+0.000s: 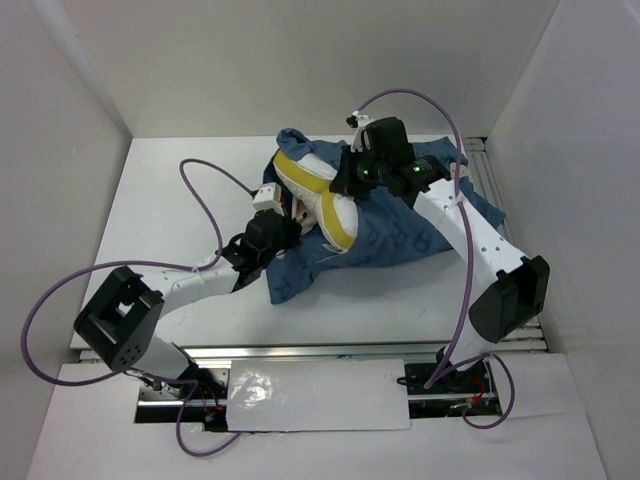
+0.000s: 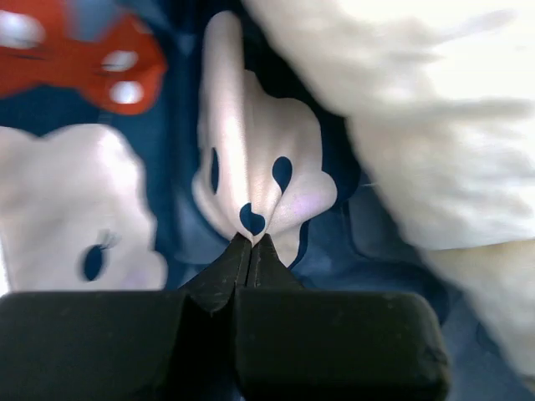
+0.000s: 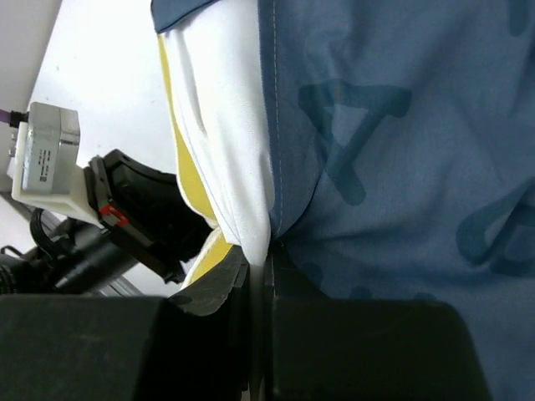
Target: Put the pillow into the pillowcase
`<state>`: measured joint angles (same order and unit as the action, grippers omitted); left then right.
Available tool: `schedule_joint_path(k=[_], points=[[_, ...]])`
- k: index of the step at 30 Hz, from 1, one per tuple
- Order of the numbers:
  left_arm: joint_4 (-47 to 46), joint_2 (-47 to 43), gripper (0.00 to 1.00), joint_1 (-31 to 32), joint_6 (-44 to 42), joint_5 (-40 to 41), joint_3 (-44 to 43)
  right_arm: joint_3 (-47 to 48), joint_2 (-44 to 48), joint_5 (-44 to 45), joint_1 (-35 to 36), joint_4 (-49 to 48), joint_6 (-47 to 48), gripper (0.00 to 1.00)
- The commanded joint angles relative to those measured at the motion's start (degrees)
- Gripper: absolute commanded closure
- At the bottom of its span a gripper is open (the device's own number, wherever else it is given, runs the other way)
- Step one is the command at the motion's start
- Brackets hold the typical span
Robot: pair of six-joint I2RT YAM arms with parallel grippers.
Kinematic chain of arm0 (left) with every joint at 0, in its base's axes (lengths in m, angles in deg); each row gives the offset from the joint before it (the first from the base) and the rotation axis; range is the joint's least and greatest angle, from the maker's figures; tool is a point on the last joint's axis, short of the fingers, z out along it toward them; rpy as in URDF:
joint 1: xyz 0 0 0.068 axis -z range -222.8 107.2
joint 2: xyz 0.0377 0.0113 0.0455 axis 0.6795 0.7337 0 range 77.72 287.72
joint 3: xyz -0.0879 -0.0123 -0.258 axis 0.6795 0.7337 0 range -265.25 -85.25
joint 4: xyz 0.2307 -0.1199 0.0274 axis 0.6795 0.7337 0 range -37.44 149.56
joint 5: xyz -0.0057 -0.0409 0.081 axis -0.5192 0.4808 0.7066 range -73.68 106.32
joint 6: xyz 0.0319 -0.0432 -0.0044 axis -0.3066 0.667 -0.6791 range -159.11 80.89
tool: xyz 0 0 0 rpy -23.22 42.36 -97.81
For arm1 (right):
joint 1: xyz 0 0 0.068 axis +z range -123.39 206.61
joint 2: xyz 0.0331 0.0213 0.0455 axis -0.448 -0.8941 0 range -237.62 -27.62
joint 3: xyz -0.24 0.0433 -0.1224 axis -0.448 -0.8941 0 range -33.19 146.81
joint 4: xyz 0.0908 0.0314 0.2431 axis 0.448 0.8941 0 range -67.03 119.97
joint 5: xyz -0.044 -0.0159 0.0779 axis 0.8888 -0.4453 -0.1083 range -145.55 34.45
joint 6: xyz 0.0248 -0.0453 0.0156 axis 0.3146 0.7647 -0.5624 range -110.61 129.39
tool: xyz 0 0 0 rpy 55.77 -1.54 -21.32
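Observation:
The white pillow (image 1: 318, 192) with yellow piping lies partly inside the dark blue pillowcase (image 1: 400, 235) at the table's middle back. My left gripper (image 1: 296, 218) is at the pillow's near left side. In the left wrist view this gripper (image 2: 251, 242) is shut on a fold of the pillowcase (image 2: 259, 180) printed with a pale mouse face, and the pillow (image 2: 418, 109) bulges at the upper right. My right gripper (image 1: 350, 182) reaches down onto the pillow's top. In its wrist view that gripper (image 3: 267, 255) is shut on white pillow cloth (image 3: 226, 125), with the pillowcase hem (image 3: 393, 134) right against its right finger.
White walls enclose the table on the left, back and right. A metal rail (image 1: 490, 170) runs along the right edge. Purple cables loop over both arms. My left arm's wrist (image 3: 125, 230) sits close beside the right gripper. A white sheet (image 1: 320, 395) covers the near edge between the bases.

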<state>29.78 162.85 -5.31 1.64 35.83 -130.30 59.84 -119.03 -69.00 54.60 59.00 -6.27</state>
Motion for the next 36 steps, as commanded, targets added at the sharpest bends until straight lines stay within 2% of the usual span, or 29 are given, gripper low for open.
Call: schedule_joint_path(k=[1,3,8,11,15,19,22,25,28,30,31,32,33,34,35,36], points=[[6.86,-5.40,1.00,-1.81,-0.24,4.14,1.55,-0.13,3.08,10.19,-1.09,-1.84,2.91,1.00],[8.72,-8.30,1.00,-3.30,1.69,4.66,2.07,-0.13,3.09,11.77,-0.48,-1.84,4.93,1.00],[18.30,-14.18,1.00,-8.04,6.53,4.66,-0.21,-0.13,-3.05,20.21,3.47,5.18,6.87,1.00],[18.40,-18.84,1.00,-10.60,7.94,3.26,-0.82,-1.54,-9.99,30.30,7.51,6.94,6.35,1.00],[18.39,-23.59,1.00,-12.44,6.63,-0.25,-1.52,1.18,-23.94,45.75,10.41,12.47,0.74,1.00],[19.36,-29.56,1.00,-13.58,4.78,-0.79,-1.52,5.83,-33.70,56.66,9.89,19.48,-5.07,1.00],[21.45,-35.54,1.00,-13.59,3.29,3.85,-0.91,8.48,-39.43,63.52,9.89,22.67,-8.42,1.00],[23.75,-39.40,1.00,-14.90,2.58,8.95,-1.44,10.94,-43.13,64.43,9.89,25.57,-9.82,1.00],[24.98,-40.56,1.00,-15.43,0.83,6.97,-1.44,10.94,-43.14,62.17,9.89,24.70,-8.96,1.00],[22.45,-39.78,1.00,-15.96,0.03,4.15,-0.91,11.12,-40.35,58.21,12.61,19.19,-5.11,0.99],[21.48,-38.90,1.00,-15.96,0.03,0.74,-0.13,10.16,-35.89,53.06,13.84,15.68,0.14,0.90],[20.60,-36.54,1.00,-15.96,0.03,-1.12,-0.12,9.19,-33.41,49.70,14.89,8.69,2.54,0.76],[19.11,-35.39,1.00,-15.96,0.03,-2.88,-0.12,6.66,-30.78,46.01,16.82,5.05,4.91,0.40],[18.14,-34.33,1.00,-15.96,-0.49,-5.33,-0.12,5.42,-25.70,37.71,17.53,1.79,8.33,0.31],[17.43,-33.45,1.00,-15.96,-0.50,-6.23,-0.12,4.01,-23.13,33.27,18.06,-3.63,9.41,0.26],[16.90,-31.88,1.00,-15.96,-0.50,-6.24,-0.12,1.47,-20.76,28.88,18.07,-5.95,10.20,0.25]])
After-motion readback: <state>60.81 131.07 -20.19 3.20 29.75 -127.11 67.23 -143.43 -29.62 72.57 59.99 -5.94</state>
